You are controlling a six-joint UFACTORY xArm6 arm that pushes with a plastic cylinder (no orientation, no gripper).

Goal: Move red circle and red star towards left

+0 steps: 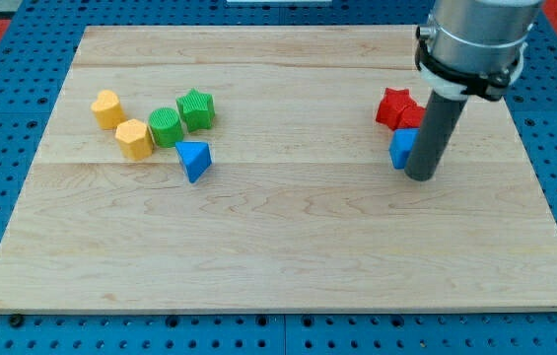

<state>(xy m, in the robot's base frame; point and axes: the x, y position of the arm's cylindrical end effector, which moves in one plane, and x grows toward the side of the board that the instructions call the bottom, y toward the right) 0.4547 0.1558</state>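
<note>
Here the red star (393, 105) sits just up-left of my tip (420, 177)

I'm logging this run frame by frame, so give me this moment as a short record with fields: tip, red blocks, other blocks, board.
tip: my tip rests on the board, right beside the blue block on its right
red blocks: red star; a second red block, partly hidden by the rod, touches it
right cluster: both reds and the blue block packed together
left cluster: yellow heart, yellow hexagon, green circle, green star, blue triangle
board: wooden board
</note>
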